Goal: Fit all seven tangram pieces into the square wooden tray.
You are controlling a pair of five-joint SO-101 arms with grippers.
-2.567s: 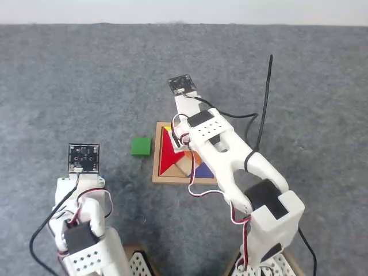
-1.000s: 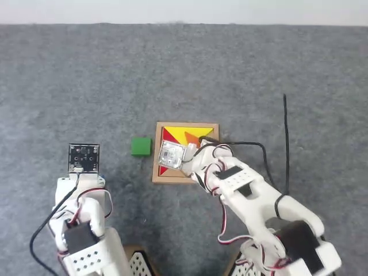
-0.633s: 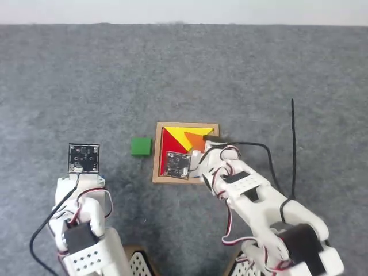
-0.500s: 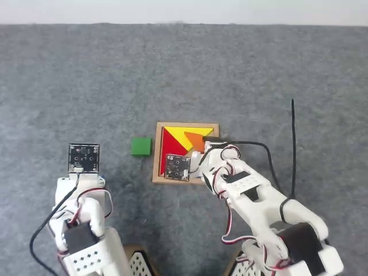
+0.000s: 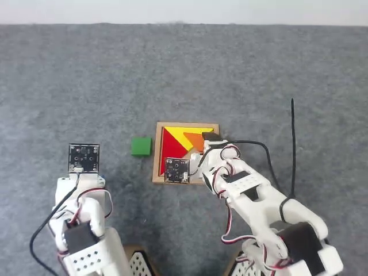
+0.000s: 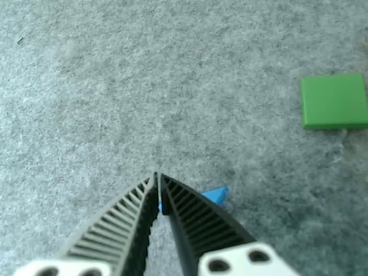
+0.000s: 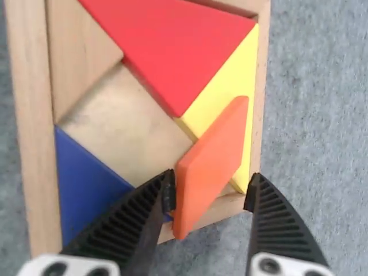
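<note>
The worktop [image 5: 276, 69] is covered in coarse grey felt, nubbly all over. On it, in front of the right arm, sits the tray [image 5: 190, 124], a shallow square of pale wood with a raised rim and a smooth, slightly worn floor.

Inside it lies a big red triangle [image 5: 171, 148], flat and matte, its long edge running along the tray's left side. A yellow triangle [image 5: 185, 134] lies flush against it on the far side. The right wrist view also shows a dark blue triangle [image 7: 86, 184] lying flat in a corner, with a patch of bare wood between it and the red one.

The orange piece [image 7: 210, 164], a slanted four-sided slab, is not seated. It is tilted, one end over the yellow triangle and the other over the rim. The right gripper [image 7: 210, 184] has its ribbed black fingers partly spread on either side of it, not gripping it.

A green square [image 5: 141, 146], flat and crisp-edged, lies on the felt just beside the tray's left side, not touching it.

The left gripper [image 6: 157, 179] is low over the felt, well apart from the tray, with its fingers pressed together at the tips. A pale blue piece [image 6: 217, 195] pokes out from behind them.
</note>
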